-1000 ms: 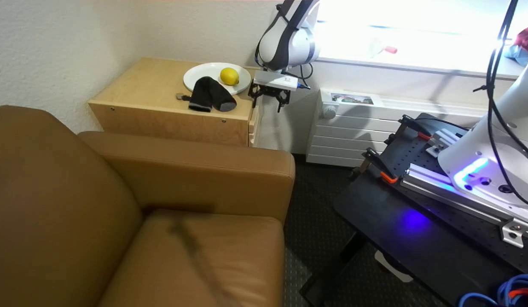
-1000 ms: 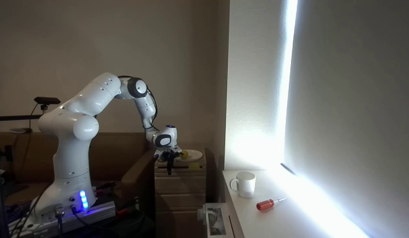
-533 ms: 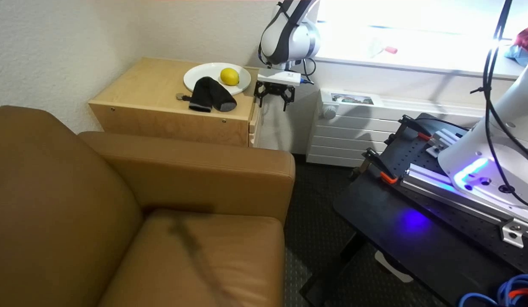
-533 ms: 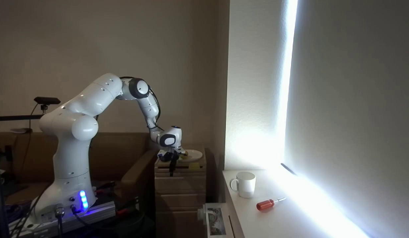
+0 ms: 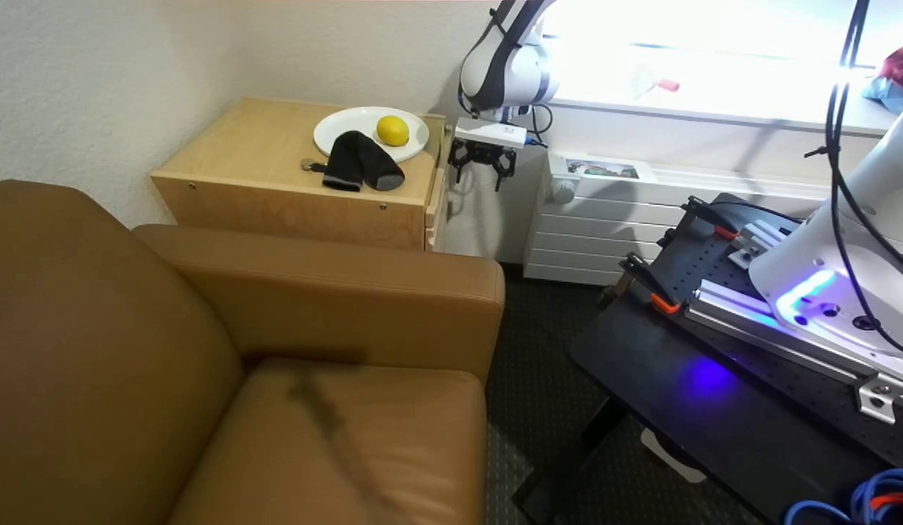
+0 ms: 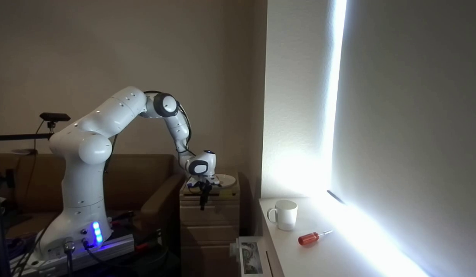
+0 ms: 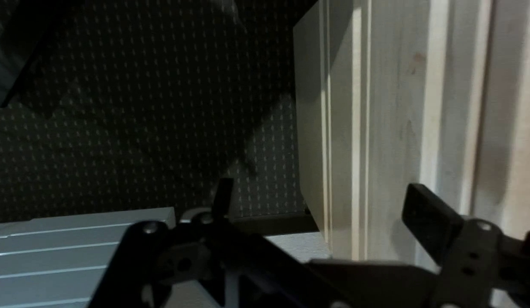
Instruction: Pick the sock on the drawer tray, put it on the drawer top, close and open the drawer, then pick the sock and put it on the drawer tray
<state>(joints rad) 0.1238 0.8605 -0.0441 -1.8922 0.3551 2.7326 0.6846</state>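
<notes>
The black sock (image 5: 355, 162) lies folded on the drawer top (image 5: 240, 146), against or over the white plate's near rim; I cannot tell which. My gripper (image 5: 478, 181) hangs just off the cabinet's front edge with its fingers pointing down. In the wrist view the gripper (image 7: 320, 190) is open, its fingers wide apart and nothing between them. Light-wood drawer fronts (image 7: 393, 107) fill that view's right half, behind the right finger. How far the drawer stands out is unclear. Its drawer tray is hidden. In an exterior view the gripper (image 6: 203, 202) appears in front of the cabinet.
A white plate (image 5: 335, 135) with a yellow fruit (image 5: 392, 131) stands on the cabinet. A brown couch (image 5: 335, 292) adjoins it. The white radiator (image 5: 590, 233) is beside the gripper. A mug (image 6: 286, 214) and a red screwdriver (image 6: 309, 238) lie on the sill.
The arm has moved away from the cabinet top, carrying the open gripper outward past its front edge and somewhat lower. Sock, plate and fruit have not moved.
</notes>
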